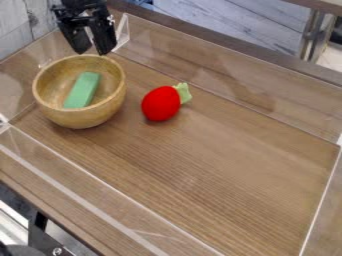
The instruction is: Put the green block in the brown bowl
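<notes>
At the far left, the picture border cut off some dark cables (38, 218) and a black object (19, 250) in the lower corner; what this object was, I could not tell. Beside them the left edge of the wooden table (221, 175) ran slantwise down to the bottom border. The brown bowl (112, 104) stood upright near this edge, on the upper left part of the table, so the room on its left side was narrow. The green block (83, 89) lay inside the bowl, a little left of its middle, slanted, with its upper end leaning toward the far wall of the bowl.

Behind the bowl, the dark jaws (91, 46) were pointing down near its far rim. They were released and spread apart, outside of the block, but their tips were blurry against the table, and whether they touched the rim I could not tell. The arm above them was cut off by the top border.

To the right of the bowl, and apart from it, lay the red strawberry-like toy (162, 103), its green top turned to the upper right. From there, a wide stretch of bare wood gave open room toward the right and the front. In the upper right corner, a brown wooden object (327, 6) was only partly in view.
</notes>
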Motion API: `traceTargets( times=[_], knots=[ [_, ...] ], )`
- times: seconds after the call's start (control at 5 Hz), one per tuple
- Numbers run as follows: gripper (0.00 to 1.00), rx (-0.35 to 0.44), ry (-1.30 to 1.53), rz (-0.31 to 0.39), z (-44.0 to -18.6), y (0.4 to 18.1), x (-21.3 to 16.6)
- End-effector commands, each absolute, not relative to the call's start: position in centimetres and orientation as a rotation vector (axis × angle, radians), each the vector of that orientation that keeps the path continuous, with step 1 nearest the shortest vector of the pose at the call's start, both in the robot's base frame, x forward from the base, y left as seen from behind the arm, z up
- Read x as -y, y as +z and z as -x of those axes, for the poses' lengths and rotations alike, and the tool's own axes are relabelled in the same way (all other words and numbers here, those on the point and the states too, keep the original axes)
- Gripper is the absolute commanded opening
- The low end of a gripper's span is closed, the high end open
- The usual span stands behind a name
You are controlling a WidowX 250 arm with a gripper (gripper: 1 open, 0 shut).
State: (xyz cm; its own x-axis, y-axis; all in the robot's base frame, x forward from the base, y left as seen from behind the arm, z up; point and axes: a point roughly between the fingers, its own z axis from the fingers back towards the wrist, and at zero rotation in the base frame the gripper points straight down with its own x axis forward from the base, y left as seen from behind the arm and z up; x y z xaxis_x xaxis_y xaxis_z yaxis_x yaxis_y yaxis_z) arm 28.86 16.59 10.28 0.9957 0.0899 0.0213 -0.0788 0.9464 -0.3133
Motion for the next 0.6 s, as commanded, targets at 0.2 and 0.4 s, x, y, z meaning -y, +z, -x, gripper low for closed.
traceTargets(
  times=[0.2,0.4],
  knots=[
    [1.00,0.088,0.090,0.307,-28.9,13.3,-14.9],
    [1.00,0.085,0.122,0.316,-29.0,13.2,-14.3]
  ],
)
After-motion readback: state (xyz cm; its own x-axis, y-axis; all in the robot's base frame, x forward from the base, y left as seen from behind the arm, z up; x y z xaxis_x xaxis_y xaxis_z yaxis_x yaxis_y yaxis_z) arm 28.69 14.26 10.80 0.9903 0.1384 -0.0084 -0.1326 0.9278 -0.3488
